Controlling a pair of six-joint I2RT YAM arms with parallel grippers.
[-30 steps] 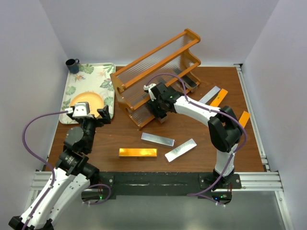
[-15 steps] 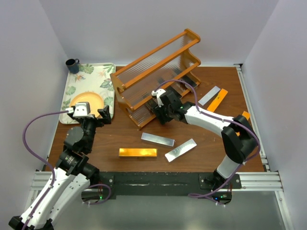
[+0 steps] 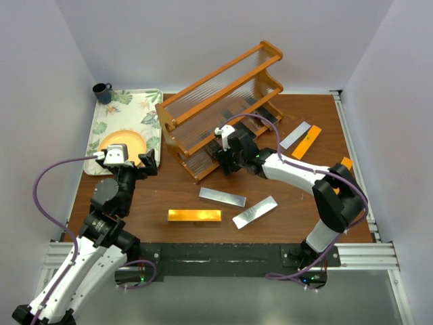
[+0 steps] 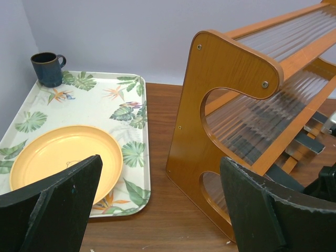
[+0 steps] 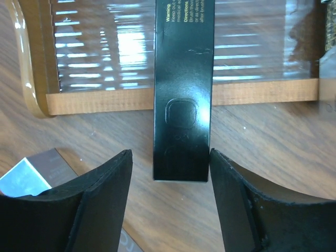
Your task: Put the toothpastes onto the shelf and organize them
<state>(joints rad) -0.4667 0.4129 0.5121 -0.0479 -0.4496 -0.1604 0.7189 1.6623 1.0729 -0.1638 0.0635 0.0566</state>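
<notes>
Right gripper (image 5: 170, 156) has its jaws apart, straddling the near end of a dark grey toothpaste carton (image 5: 184, 94) with a gap on 1 side. That carton lies across the front rail of the shelf (image 5: 262, 92), at centre frame in the top view. Lower centre, a gold carton (image 3: 195, 215) and 2 silver cartons (image 3: 222, 197) (image 3: 255, 212) lie on the table (image 3: 169, 193). Left gripper (image 4: 157, 210), spread wide, holds nothing beside the floral tray (image 4: 131, 105).

I work in a robot lab cell: plain pale walls (image 3: 203, 47) stand close around the wooden table (image 3: 155, 196), and bare metal rails (image 3: 379, 252) run along its near edge.
</notes>
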